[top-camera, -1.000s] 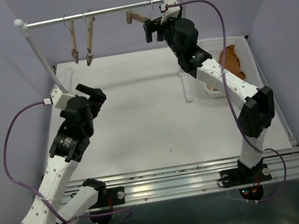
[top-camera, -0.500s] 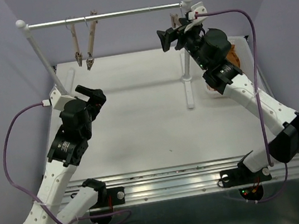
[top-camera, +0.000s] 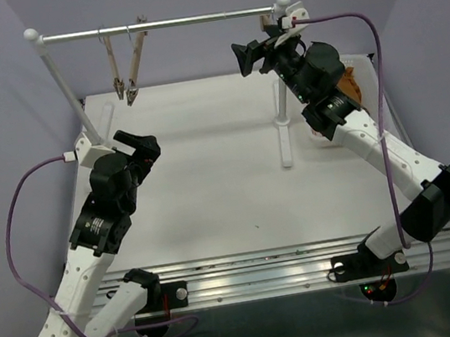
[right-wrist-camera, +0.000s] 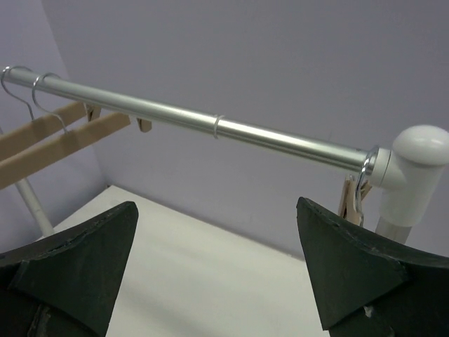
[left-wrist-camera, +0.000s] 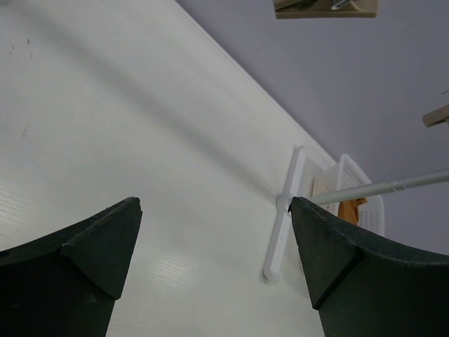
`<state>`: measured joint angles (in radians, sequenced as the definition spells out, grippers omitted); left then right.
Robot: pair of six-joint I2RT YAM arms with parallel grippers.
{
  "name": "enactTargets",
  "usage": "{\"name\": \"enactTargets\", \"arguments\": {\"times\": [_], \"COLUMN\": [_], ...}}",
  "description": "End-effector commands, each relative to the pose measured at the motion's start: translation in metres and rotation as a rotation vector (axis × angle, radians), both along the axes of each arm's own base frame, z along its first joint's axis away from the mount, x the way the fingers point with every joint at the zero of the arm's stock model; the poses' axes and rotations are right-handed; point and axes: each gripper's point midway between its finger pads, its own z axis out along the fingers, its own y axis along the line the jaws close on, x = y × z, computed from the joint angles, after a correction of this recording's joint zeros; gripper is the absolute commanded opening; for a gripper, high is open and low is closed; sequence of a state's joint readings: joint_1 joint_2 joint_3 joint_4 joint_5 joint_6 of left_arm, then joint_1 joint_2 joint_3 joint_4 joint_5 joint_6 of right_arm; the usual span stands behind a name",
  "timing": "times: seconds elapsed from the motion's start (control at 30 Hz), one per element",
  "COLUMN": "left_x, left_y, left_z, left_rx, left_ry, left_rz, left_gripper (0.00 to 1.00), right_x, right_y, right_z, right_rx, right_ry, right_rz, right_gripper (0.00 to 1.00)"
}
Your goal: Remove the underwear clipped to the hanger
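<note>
Table (top-camera: 211, 187) corner: underwear (top-camera: 352, 83) peeks from behind right arm (top-camera: 352, 126).

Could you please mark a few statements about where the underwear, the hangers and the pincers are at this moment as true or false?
1. The left pincer and the right pincer are both open and empty. True.
2. Two wooden hangers hang close together near the left end of the rail. True.
3. The underwear is clipped to a hanger on the rail. False: it lies in the white basket at the right side of the table.
4. The left pincer is up at the rail. False: it sits low over the table, and the right pincer is the one near the rail.
</note>
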<state>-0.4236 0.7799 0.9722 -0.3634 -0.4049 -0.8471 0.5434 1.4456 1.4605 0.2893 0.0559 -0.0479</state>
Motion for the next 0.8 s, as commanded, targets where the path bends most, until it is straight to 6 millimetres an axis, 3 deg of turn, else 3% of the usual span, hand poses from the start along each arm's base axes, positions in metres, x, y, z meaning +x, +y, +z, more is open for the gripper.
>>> {"name": "enactTargets", "arguments": {"times": [0.0, 0.07, 0.1, 0.23, 0.37, 0.4, 0.43, 0.5, 0.6, 0.77], "left_x": [-0.004, -0.006, -0.007, -0.012, -0.017, -0.018, -0.019, -0.022, -0.029, -0.036], "left_y": [0.004, 0.005, 0.007, 0.011, 0.019, 0.02, 0.02, 0.021, 0.033, 0.042], "left_z": [0.005, 0.005, 0.006, 0.007, 0.006, 0.007, 0.009, 0.014, 0.017, 0.032], "left_rx": [0.004, 0.008, 0.011, 0.014, 0.025, 0.039, 0.047, 0.058, 0.08, 0.11], "left_ry": [-0.031, -0.032, -0.034, -0.034, -0.026, -0.026, -0.032, -0.039, -0.038, -0.057], "left_rz": [0.002, 0.001, 0.004, 0.016, 0.046, 0.043, 0.037, 0.032, 0.074, 0.092], "left_gripper": [0.99, 0.99, 0.99, 0.99, 0.99, 0.99, 0.99, 0.99, 0.99, 0.99], "right_x": [0.009, 0.029, 0.032, 0.053, 0.053, 0.053, 0.042, 0.035, 0.009, -0.023], "right_y": [-0.005, 0.0, -0.005, -0.007, -0.023, -0.026, -0.036, -0.043, -0.066, -0.09], "right_z": [0.055, 0.049, 0.065, 0.064, 0.051, 0.037, 0.043, 0.016, -0.004, 0.003], "right_rx": [0.064, 0.047, 0.059, 0.078, 0.143, 0.133, 0.158, 0.16, 0.187, 0.227], "right_ry": [-0.154, -0.151, -0.18, -0.161, -0.051, 0.01, 0.025, 0.113, 0.144, 0.124], "right_rz": [-0.049, -0.084, -0.122, -0.19, -0.25, -0.268, -0.286, -0.298, -0.338, -0.355], "right_gripper": [1.0, 1.0, 1.0, 1.0, 1.0, 1.0, 1.0, 1.0, 1.0, 1.0]}}
